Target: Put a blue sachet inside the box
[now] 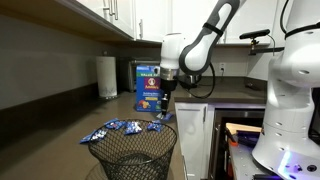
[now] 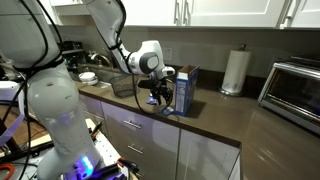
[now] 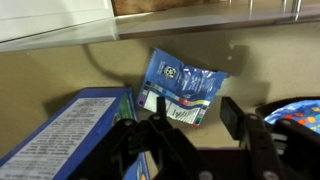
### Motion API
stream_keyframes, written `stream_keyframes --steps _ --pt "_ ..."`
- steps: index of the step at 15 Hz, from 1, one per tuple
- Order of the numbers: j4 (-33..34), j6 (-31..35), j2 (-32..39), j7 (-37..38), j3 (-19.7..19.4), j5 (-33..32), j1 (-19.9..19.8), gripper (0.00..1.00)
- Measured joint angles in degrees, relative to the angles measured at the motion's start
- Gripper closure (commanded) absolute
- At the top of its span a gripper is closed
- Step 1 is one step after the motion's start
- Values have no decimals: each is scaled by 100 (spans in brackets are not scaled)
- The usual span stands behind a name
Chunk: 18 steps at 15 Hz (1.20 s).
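Beside the box (image 3: pixel 62 135), the gripper (image 3: pixel 195 115) hovers, apparently spread, above blue sachet (image 3: pixel 183 80).

All views low-res and soft. In an exterior view the countertop (image 1: pixel 60 115) is dim brown, the upper cabinets (image 1: pixel 50 15) are bright white, and the white robot body (image 1: pixel 290 80) is nearly blown out. In an exterior view the light is more even, with a faint sheen on the countertop (image 2: pixel 250 130) and a purple glow low on the robot body (image 2: pixel 75 150). Wrist view is dim: gripper (image 3: pixel 195 122) dark and out of focus, blue sachet (image 3: pixel 182 85) sharper, maybe glare on its foil.
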Motion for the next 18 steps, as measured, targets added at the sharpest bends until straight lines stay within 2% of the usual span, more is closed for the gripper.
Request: stream_keyframes --steps 3,5,7,8,9,13,14,15,18 --pt "62 -1 72 0 0 -4 0 1" --pt "117 -1 158 0 -4 -4 0 4" --pt "180 -1 262 0 -10 -4 0 15" --pt "205 -1 313 0 -14 -4 0 31" --pt "222 -1 360 0 -18 -4 0 40" --pt "240 0 499 0 -30 -4 2 45" --pt "240 0 522 0 -31 -4 3 54" --pt "241 0 536 0 -31 -4 3 69" --pt "265 1 526 0 -33 -4 7 88"
